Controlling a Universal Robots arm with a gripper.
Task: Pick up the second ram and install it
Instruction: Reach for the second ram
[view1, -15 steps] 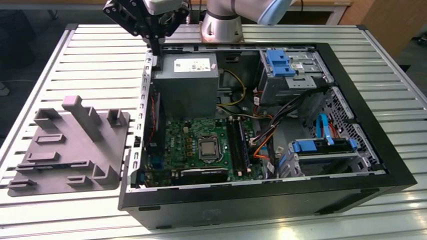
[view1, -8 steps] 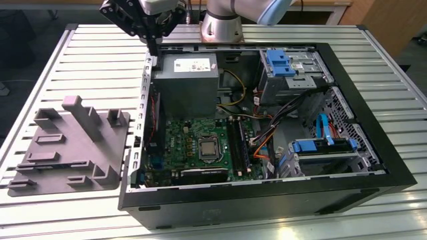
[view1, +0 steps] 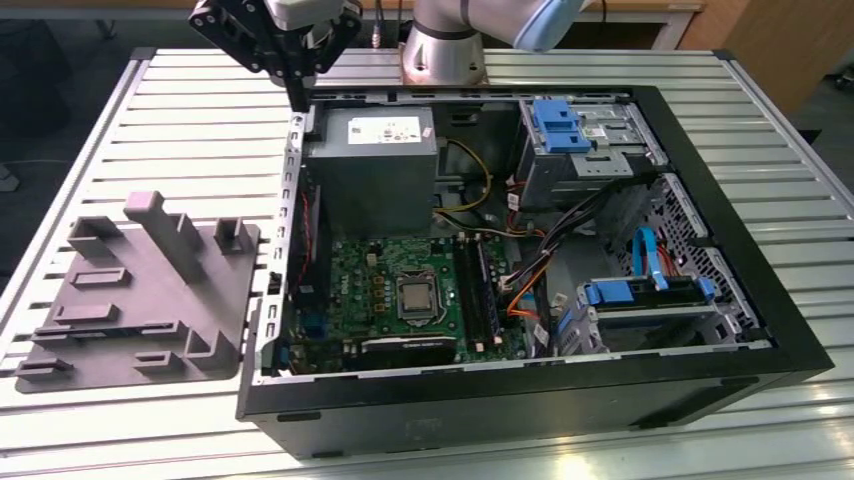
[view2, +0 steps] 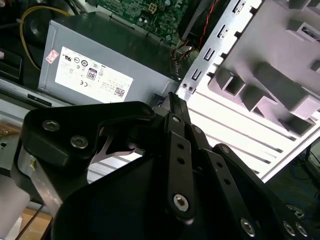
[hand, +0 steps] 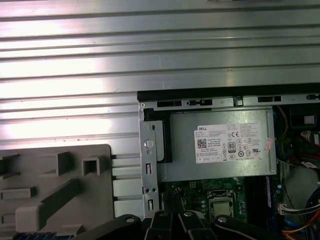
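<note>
A dark, narrow stick that looks like the second ram (view1: 118, 328) lies flat in a slot near the front of the gray fixture (view1: 147, 290) on the exterior view's left. My gripper (view1: 298, 98) hangs above the back left corner of the open computer case (view1: 534, 400), far from that stick. Its thin black fingertips (view2: 173, 100) come together to a point, shut, and I see nothing between them. The long black memory sockets (view1: 474, 290) run along the green motherboard (view1: 380, 290) inside the case.
A gray power supply (view1: 371, 160) fills the case's back left, right under the gripper. Drive cages with blue clips (view1: 561, 125) and loose cables (view1: 534, 280) sit on the exterior view's right. The slatted metal table (view1: 200, 130) lies between case and fixture.
</note>
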